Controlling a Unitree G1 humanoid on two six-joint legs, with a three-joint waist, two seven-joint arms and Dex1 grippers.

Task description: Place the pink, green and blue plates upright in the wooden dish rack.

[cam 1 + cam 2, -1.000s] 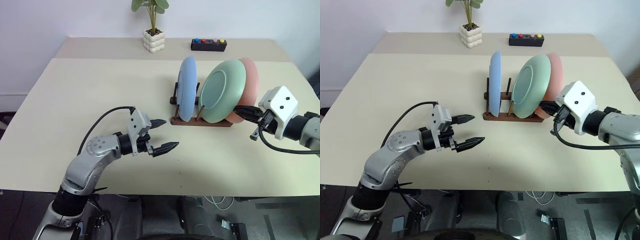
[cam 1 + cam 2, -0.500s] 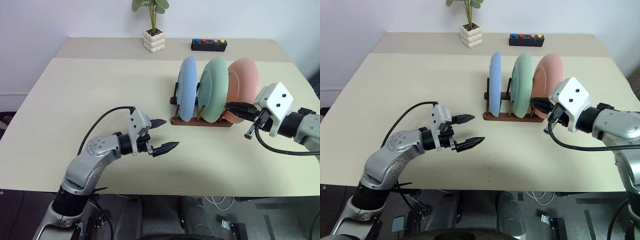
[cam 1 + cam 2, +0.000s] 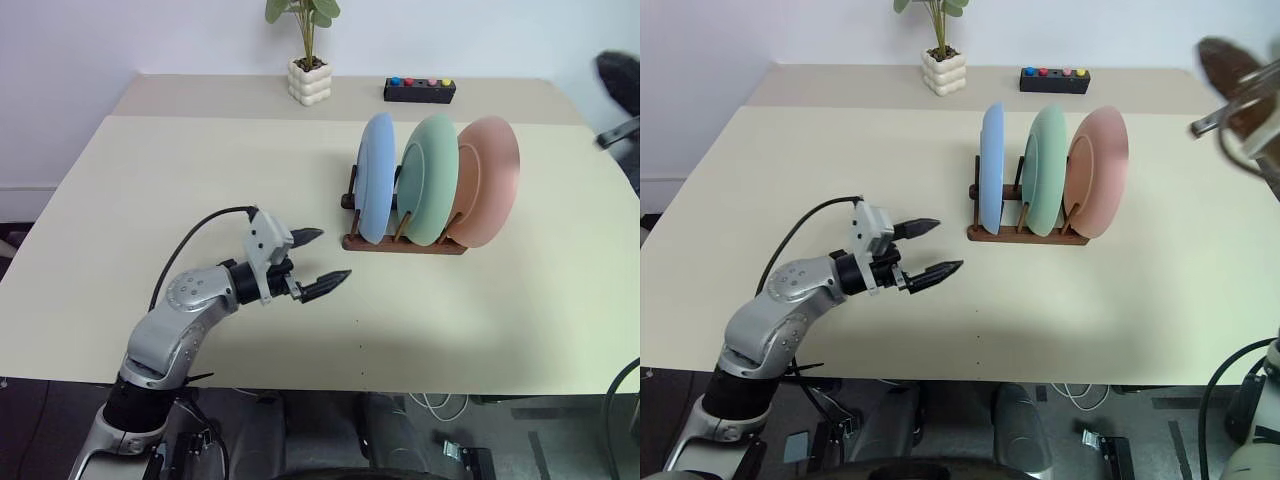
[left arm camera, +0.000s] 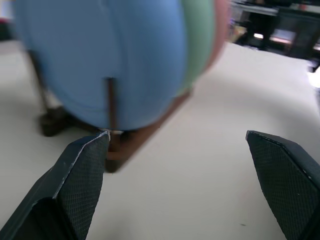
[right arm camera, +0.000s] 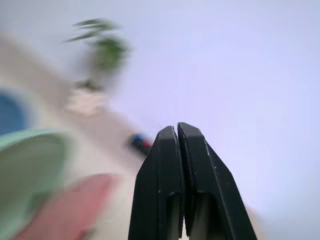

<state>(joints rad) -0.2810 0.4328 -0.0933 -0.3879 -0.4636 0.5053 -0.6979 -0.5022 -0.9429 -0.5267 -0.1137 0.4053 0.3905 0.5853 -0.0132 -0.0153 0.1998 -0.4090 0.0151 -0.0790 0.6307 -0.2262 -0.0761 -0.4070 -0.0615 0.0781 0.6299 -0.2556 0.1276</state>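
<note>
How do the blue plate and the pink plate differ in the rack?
The blue plate stands at the rack's left end, nearest the open left gripper; the pink plate stands at the right end. The blue one shows nearly edge-on, the pink one more of its face. Both stand upright, alike in size.

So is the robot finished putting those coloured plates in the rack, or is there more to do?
It looks finished. The blue plate, green plate and pink plate all stand upright, side by side, in the wooden dish rack. Nothing is in hand: the left gripper is open and empty over the table, and the right gripper is shut, holding nothing. No plate is left to rack.
</note>
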